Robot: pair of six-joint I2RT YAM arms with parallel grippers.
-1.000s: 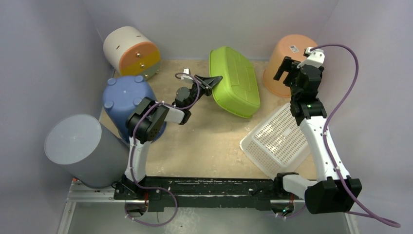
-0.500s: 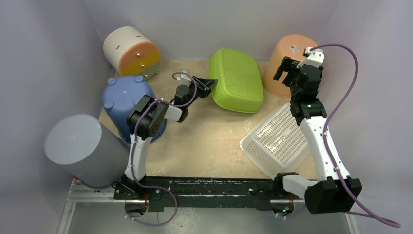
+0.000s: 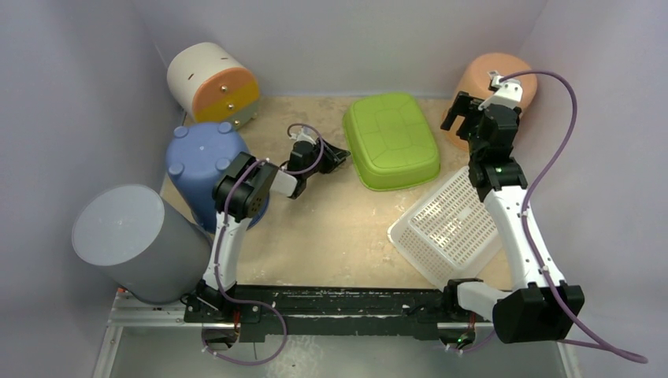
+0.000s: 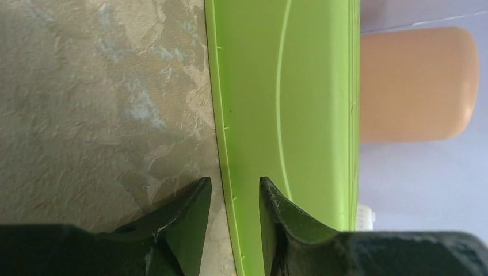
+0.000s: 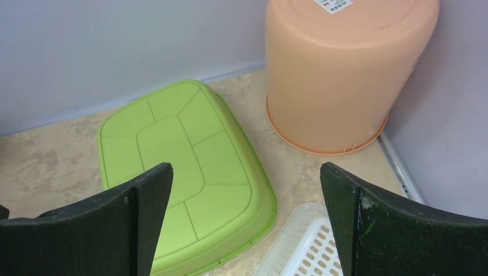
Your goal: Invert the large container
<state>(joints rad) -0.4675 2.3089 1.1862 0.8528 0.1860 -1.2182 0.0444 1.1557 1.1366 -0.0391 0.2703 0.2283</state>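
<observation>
The large container is a lime-green tub lying flat on the table with its ribbed bottom facing up; the right wrist view shows that bottom from above. My left gripper is low at the tub's left rim. In the left wrist view the rim runs between the gripper's parted fingers, with a gap on one side, so it is open and not clamped. My right gripper hangs high at the back right, open wide and empty.
An upturned peach bucket stands in the back right corner. A white perforated basket lies just right of the tub's near corner. On the left are a blue bucket, a grey bin and a white-and-orange drum.
The green tub has dropped from standing tilted on its edge to lying flat, bottom up. My left gripper opened and sank to the tub's rim. The peach bucket now sits farther back right.
</observation>
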